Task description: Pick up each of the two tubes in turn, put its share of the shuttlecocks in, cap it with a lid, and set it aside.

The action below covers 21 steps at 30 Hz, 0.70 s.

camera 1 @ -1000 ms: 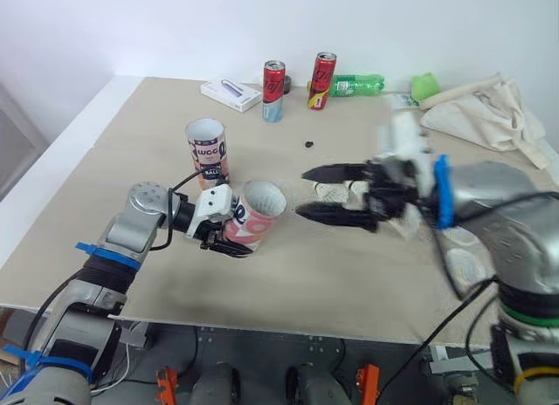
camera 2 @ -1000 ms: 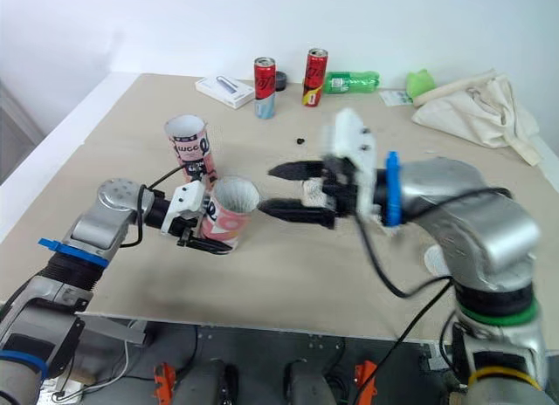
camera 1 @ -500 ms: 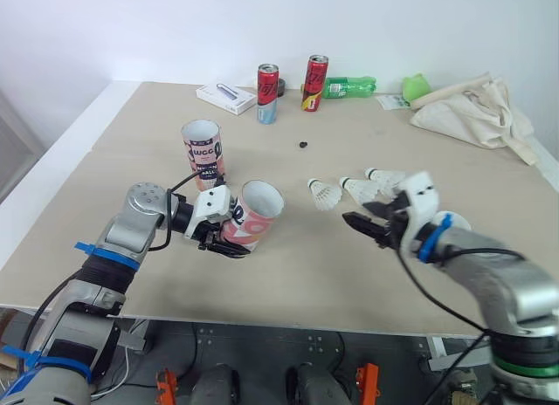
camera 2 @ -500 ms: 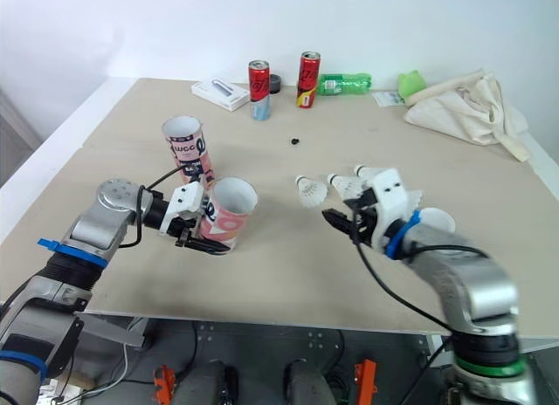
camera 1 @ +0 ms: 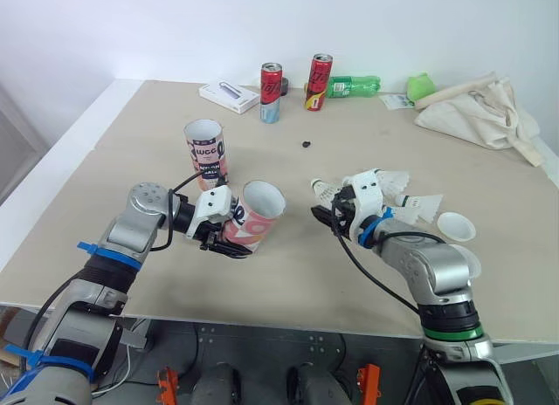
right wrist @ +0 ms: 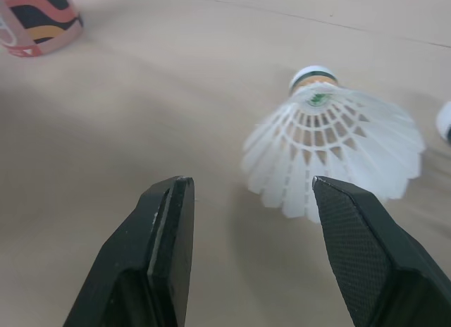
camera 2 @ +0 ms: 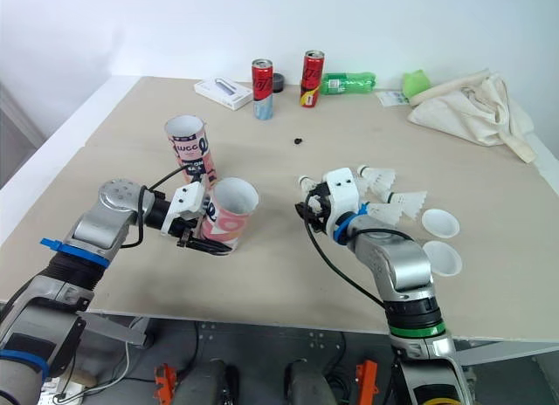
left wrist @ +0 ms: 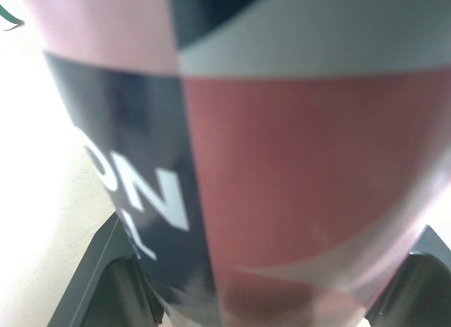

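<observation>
Early stage: first tube in hand, nothing loaded.

I have the left gripper [camera 1: 217, 233] clamped on the tilted tube [camera 1: 253, 215], with no shuttlecock seen in its mouth; the second tube [camera 1: 207, 154] stands at its 11 o'clock. My right gripper [camera 2: 307, 210] is about half open and empty, the nearest shuttlecock [right wrist: 331, 144] untouched at its 1 o'clock. Both lids [camera 2: 441, 222] lie unused at 4 o'clock.

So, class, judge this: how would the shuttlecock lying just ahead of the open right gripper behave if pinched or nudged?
Probably very light: the shuttlecock is mostly thin white feathers. The skirt likely crushes if pinched hard. Lying on its side, the cone would probably roll in a curve when nudged.
</observation>
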### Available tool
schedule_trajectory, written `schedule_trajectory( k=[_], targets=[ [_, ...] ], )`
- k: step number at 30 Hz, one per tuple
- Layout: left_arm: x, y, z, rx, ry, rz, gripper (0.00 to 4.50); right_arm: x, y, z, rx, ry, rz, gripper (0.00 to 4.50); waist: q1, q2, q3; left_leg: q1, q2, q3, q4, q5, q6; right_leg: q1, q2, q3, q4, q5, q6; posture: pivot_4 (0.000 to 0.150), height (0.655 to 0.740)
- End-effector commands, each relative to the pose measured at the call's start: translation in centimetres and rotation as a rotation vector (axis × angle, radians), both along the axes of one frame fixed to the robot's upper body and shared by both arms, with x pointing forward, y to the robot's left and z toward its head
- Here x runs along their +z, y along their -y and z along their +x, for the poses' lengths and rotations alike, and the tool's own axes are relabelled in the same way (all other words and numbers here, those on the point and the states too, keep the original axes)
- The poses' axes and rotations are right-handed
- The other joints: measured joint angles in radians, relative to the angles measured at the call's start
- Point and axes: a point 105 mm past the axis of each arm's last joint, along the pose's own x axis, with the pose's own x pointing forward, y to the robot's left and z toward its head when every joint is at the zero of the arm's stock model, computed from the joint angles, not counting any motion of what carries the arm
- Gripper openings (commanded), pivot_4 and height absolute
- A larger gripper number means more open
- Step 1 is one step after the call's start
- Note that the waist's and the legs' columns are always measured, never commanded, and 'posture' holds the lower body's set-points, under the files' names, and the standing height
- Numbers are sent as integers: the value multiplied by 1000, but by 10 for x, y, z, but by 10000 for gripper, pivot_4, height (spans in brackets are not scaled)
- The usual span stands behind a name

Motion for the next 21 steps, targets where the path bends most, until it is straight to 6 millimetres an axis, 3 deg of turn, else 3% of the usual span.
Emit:
schedule_trajectory(
  k=[1, 11, 12, 13, 17, 21],
  targets=[
    [-6, -2, -2, 7, -15, 19, 27801, 19, -10, 5, 32, 73, 12, 29120, -1, 0, 0, 0, 0, 0, 0, 0, 0, 0, 0, 0, 0, 0, 0, 1500, 7400],
    [-7, -6, -5, 30, -16, 13, 27801, 14, -7, 43, -57, 84, -24, 29120, -7, 0, 0, 1, 0, 1, 0, 0, 0, 0, 0, 0, 0, 1, -1, 1500, 7400],
    [-7, -6, -5, 33, -16, 12, 27801, 12, -6, 45, -63, 86, -38, 24102, -7, 0, 0, 0, 0, 1, 0, 0, 0, 0, 0, 0, 0, 1, -1, 1500, 7400],
    [-7, -6, -5, 36, -16, 10, 27801, 11, -4, 47, -73, 87, -51, 22225, -7, 0, 0, 0, 0, 1, 0, 0, 0, 0, 0, 0, 0, 1, -1, 1500, 7400],
    [-7, -6, -5, 43, -15, 6, 27801, 12, -1, 52, -81, 105, -46, 2921, -7, 0, 0, 0, 0, 1, -1, 0, 0, -1, -1, 0, 0, 1, -1, 1500, 7400],
    [-7, -5, -6, 41, -19, 4, 27801, 25, -5, 49, -45, 142, 3, 1344, -7, 1, 0, 0, 0, 1, -1, 0, 0, -1, -2, 0, 0, 1, -1, 1500, 7400]
  ],
)
